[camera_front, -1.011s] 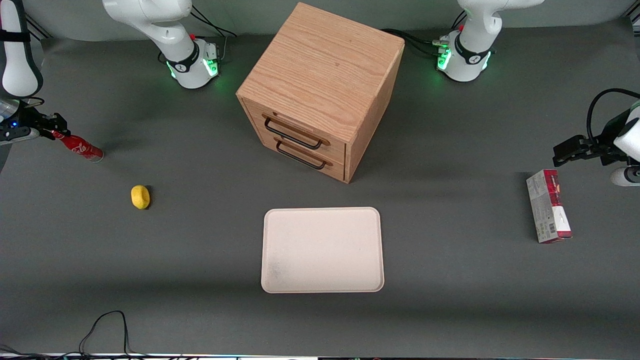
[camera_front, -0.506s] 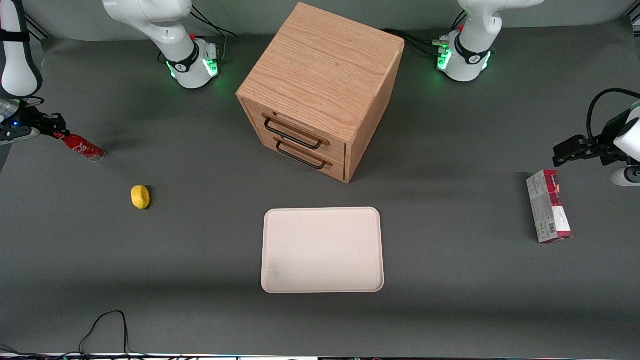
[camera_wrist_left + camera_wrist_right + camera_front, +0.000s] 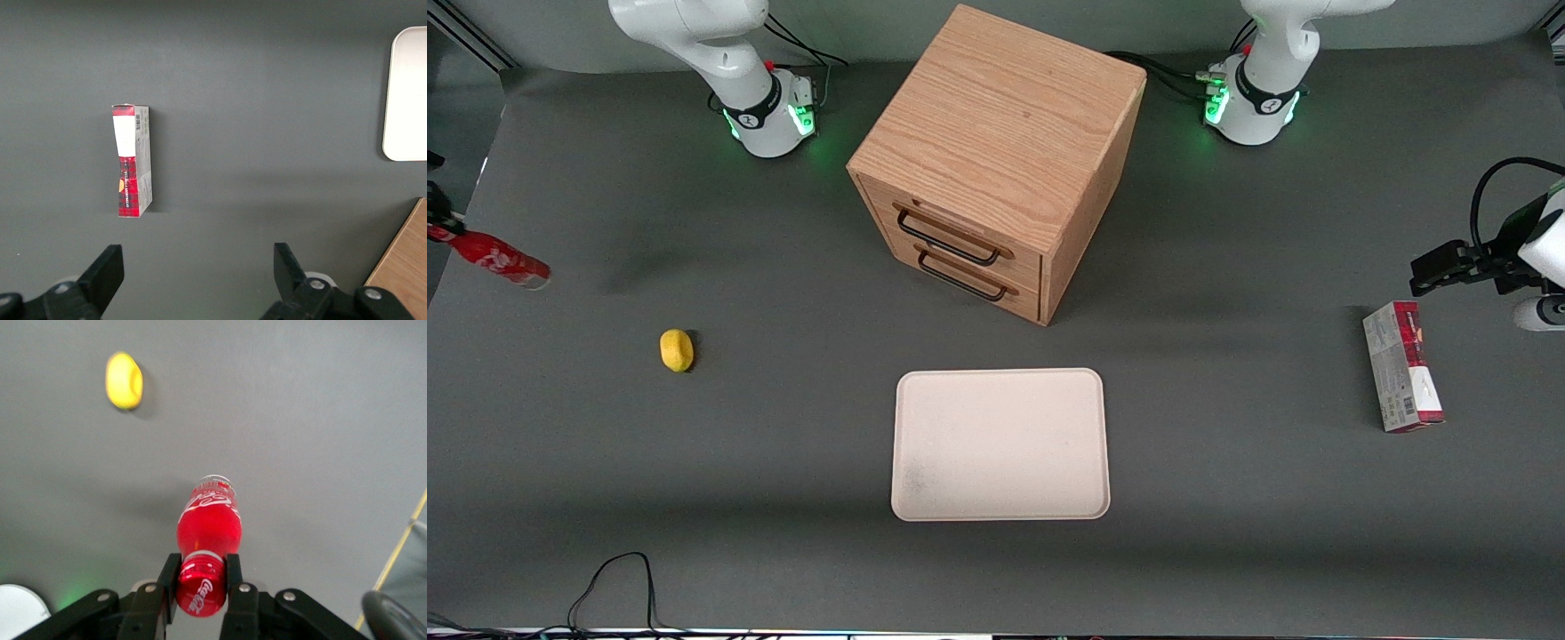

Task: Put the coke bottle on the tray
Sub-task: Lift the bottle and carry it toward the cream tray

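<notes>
Item: coke bottle. I have it clamped at the cap by the end effector, body hanging clear above the tabletop at the working arm's end.

Progress: pickup done, by my reading; carry and set-down remain.

Item: tray. Bare, well apart from the end effector, nearer the front camera.

Surface: dark grey matte tabletop. A lemon lies near the end effector; a wooden cabinet and a carton sit farther off.
</notes>
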`<state>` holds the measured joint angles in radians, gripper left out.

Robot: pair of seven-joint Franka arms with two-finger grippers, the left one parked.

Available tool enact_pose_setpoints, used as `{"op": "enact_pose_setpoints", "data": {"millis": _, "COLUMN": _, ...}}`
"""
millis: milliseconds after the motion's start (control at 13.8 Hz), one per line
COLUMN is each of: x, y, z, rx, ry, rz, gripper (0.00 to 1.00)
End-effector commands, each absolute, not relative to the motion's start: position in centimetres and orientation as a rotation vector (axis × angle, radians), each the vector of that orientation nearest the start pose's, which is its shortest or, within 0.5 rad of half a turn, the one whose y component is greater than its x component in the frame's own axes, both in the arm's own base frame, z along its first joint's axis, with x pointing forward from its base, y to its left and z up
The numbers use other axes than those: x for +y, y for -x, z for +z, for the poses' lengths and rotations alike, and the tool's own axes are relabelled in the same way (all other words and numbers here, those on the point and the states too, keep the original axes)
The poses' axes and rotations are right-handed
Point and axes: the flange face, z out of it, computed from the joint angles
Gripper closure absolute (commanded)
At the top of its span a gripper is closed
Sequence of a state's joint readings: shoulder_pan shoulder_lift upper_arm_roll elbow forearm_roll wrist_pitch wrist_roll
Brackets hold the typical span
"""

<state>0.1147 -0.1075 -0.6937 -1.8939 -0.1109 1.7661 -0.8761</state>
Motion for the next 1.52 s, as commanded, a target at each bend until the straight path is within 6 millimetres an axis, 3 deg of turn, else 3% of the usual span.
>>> {"op": "enact_pose_setpoints", "data": {"millis": 0, "x": -29.1, "y": -44.4, "z": 62.2, "rx": -0.532, "ry": 3.111, "rz": 0.055, "gripper": 1.0}}
{"op": "enact_pose_setpoints", "data": {"millis": 144, "x": -28.6, "y": -44.0, "z": 67.7, "rx": -0.533, "ry": 3.142, "rz": 0.006, "gripper": 1.0}}
{"op": "enact_pose_setpoints", "data": {"millis": 217, "x": -27.9, "y": -44.0, "z": 69.5, "rx": -0.548, "ry": 3.149, "rz": -0.014, "gripper": 1.0}}
{"op": "enact_pose_setpoints", "data": {"millis": 433, "x": -23.7, "y": -46.8, "z": 71.3, "rx": -0.612, "ry": 3.164, "rz": -0.047, "gripper": 1.0}}
{"op": "enact_pose_setpoints", "data": {"millis": 650, "x": -15.3, "y": -53.3, "z": 71.9, "rx": -0.724, "ry": 3.119, "rz": -0.051, "gripper": 1.0}}
{"op": "enact_pose_setpoints", "data": {"millis": 794, "x": -9.7, "y": -56.7, "z": 72.0, "rx": -0.705, "ry": 3.098, "rz": -0.043, "gripper": 1.0}}
{"op": "enact_pose_setpoints", "data": {"millis": 939, "x": -0.2, "y": -60.3, "z": 70.7, "rx": -0.816, "ry": 3.077, "rz": -0.046, "gripper": 1.0}}
{"op": "enact_pose_setpoints", "data": {"millis": 1011, "x": 4.4, "y": -61.4, "z": 69.7, "rx": -0.78, "ry": 3.073, "rz": -0.045, "gripper": 1.0}}
{"op": "enact_pose_setpoints", "data": {"millis": 1228, "x": 15.5, "y": -63.4, "z": 66.4, "rx": -0.702, "ry": 3.036, "rz": -0.074, "gripper": 1.0}}
{"op": "enact_pose_setpoints", "data": {"millis": 1444, "x": 25.3, "y": -63.0, "z": 63.8, "rx": -0.797, "ry": 3.064, "rz": -0.133, "gripper": 1.0}}
